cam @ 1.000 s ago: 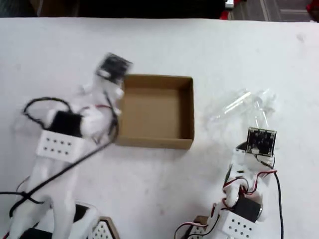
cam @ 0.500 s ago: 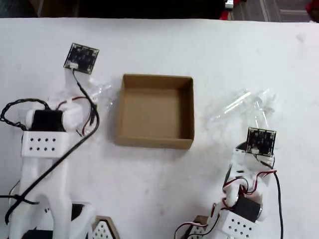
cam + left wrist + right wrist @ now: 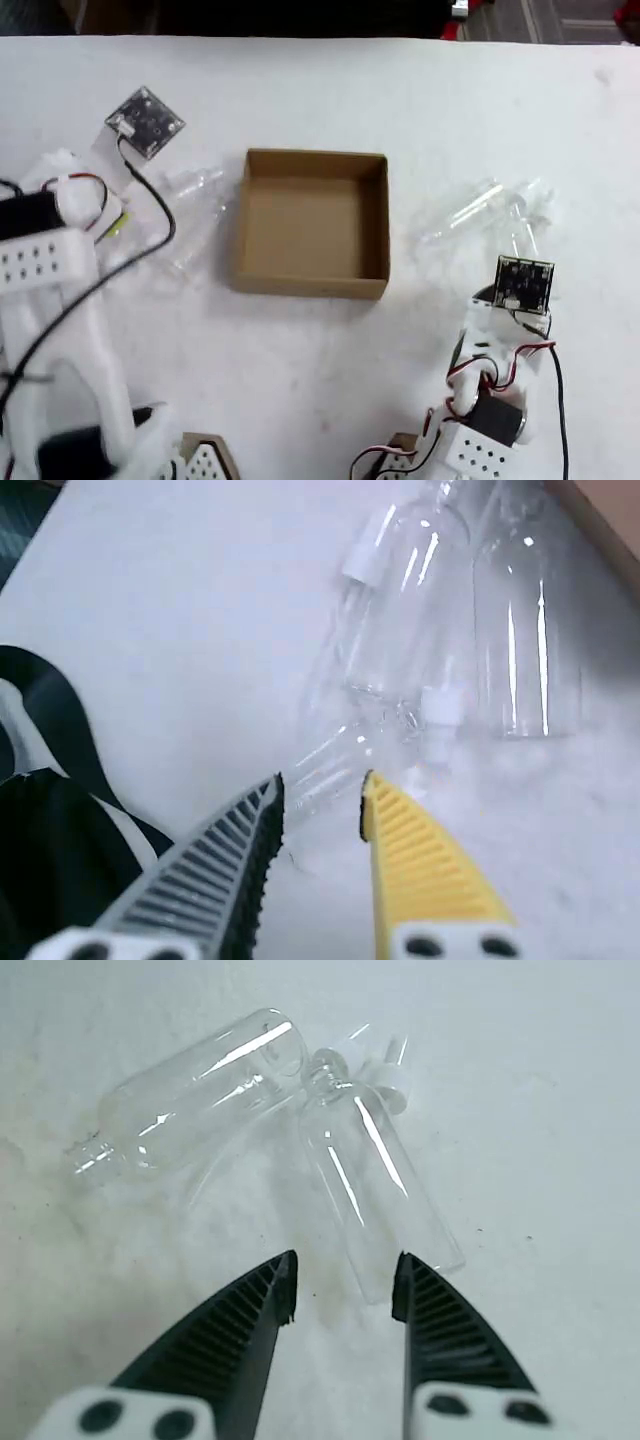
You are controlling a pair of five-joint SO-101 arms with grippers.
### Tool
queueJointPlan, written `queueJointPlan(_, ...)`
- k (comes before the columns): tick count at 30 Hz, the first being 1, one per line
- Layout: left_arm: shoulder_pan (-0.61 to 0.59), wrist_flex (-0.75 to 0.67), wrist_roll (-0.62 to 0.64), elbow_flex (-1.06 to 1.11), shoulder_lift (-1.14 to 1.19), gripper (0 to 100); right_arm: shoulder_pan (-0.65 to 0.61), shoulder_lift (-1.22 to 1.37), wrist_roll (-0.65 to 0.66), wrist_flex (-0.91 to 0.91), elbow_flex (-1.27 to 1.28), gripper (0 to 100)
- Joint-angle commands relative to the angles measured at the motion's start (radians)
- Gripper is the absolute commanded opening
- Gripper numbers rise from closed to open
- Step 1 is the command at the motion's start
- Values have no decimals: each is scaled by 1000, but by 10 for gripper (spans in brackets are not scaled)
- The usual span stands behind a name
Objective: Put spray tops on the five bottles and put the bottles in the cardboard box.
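Note:
The open cardboard box (image 3: 315,220) stands mid-table with nothing visible inside. Clear bottles (image 3: 195,200) lie on their sides just left of it. My left gripper (image 3: 320,790), with one grey and one yellow finger, is open low over the table. One clear bottle (image 3: 335,755) lies just beyond its fingertips, and two more (image 3: 400,610) (image 3: 525,650) lie farther on. Right of the box lies another cluster of clear bottles (image 3: 490,210). My right gripper (image 3: 343,1285) is open, and the base of one bottle (image 3: 385,1190) lies just ahead of its tips. A second bottle (image 3: 190,1090) lies beside that one.
A white cap (image 3: 385,1075) sits at the neck end of the nearer right bottle. The left arm (image 3: 50,250) with its black cable stands at the table's left, and the right arm (image 3: 495,330) at the front right. The box's edge (image 3: 600,515) lies beyond the left bottles.
The left arm has swung left, away from the box's corner, and now faces the left bottles. The right arm and the bottles have not moved.

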Motion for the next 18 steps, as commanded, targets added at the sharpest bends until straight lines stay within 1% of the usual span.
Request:
queueJointPlan(1,-21,31,-117,-183,232,121,-10,-1,3,5,8,145)
queueJointPlan(4,-16,114,-144,-359,409,138,-10,-1,3,5,8,145)
queueJointPlan(9,-16,318,-302,-658,676,162,-10,-1,3,5,8,145)
queueJointPlan(12,-15,393,-367,-809,811,162,-10,-1,3,5,8,145)
queueJointPlan(14,-15,436,-393,-901,888,162,-10,-1,3,5,8,145)
queueJointPlan(18,-15,500,-402,-1037,995,162,-10,1,3,5,8,145)
